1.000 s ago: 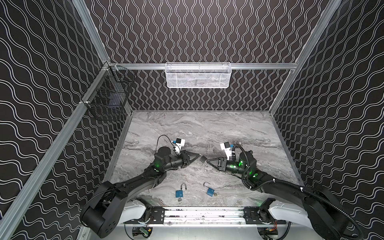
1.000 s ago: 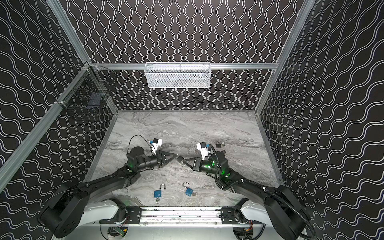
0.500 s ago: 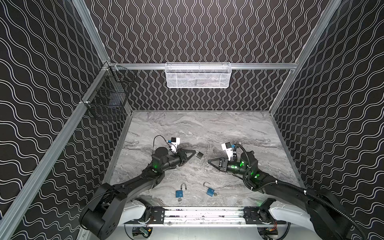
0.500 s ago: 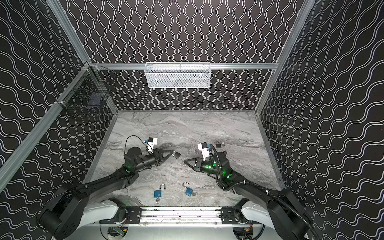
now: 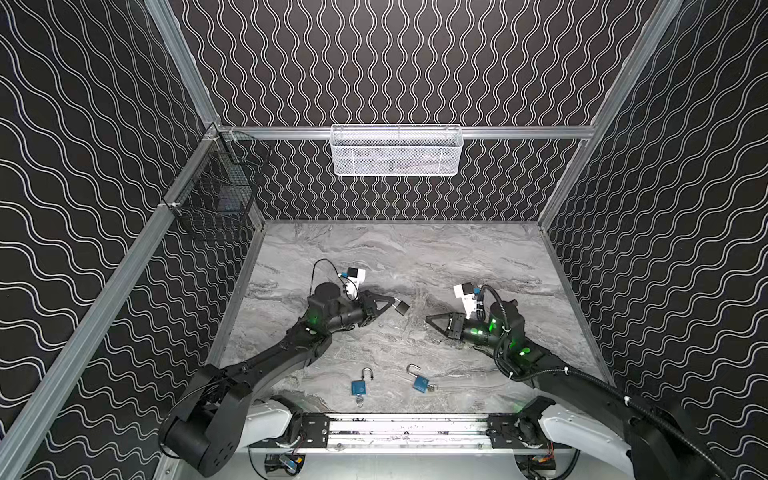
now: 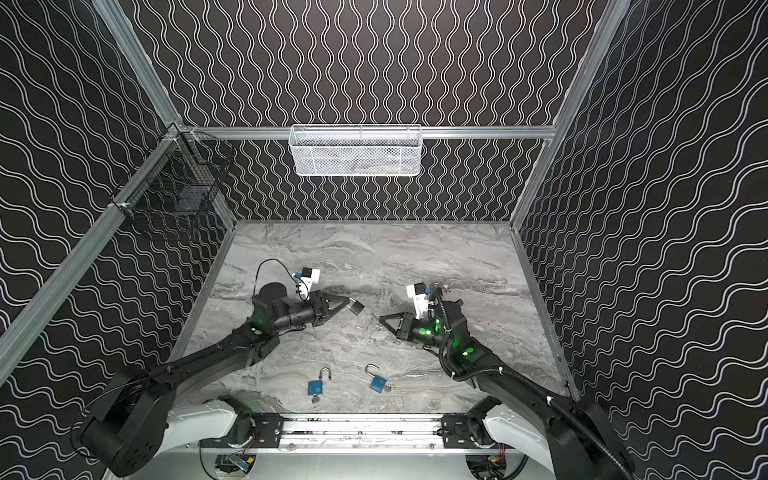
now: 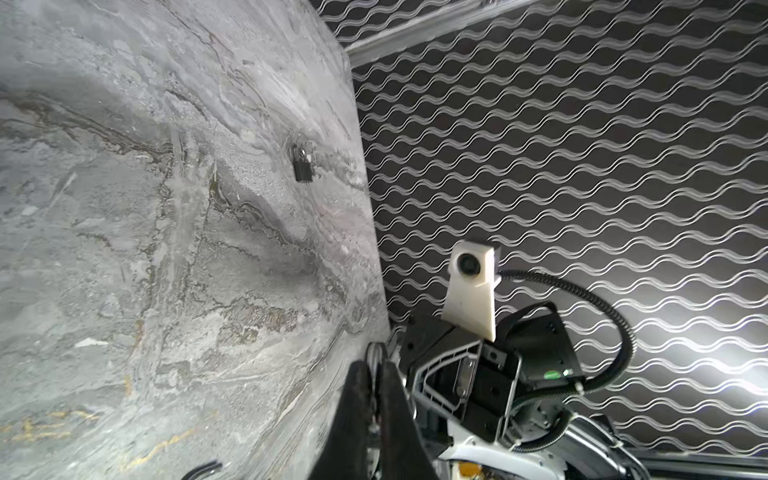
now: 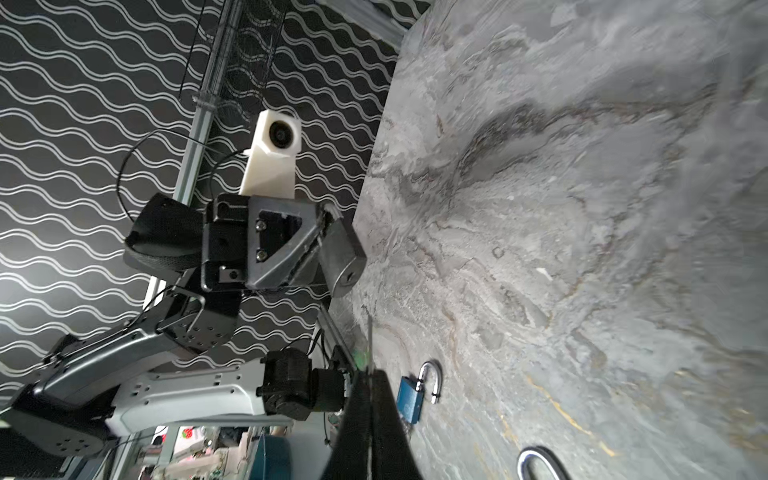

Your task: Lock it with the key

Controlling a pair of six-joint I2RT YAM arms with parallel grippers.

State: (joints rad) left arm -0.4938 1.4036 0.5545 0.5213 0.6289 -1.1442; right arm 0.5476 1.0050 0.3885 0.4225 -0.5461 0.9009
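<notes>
Shackle of the black padlock [image 5: 402, 307] gripped by the closed left gripper [image 5: 390, 302], thin key [image 8: 369, 340] pinched edge-on in the closed right gripper [image 5: 429, 320], the two tips apart.

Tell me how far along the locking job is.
Done: the left hand holds the black padlock up by its shackle. In hand: the right hand pinches what looks like the key. Left: key and padlock are apart, the key drawn back out, and both are still to be put down.
</notes>
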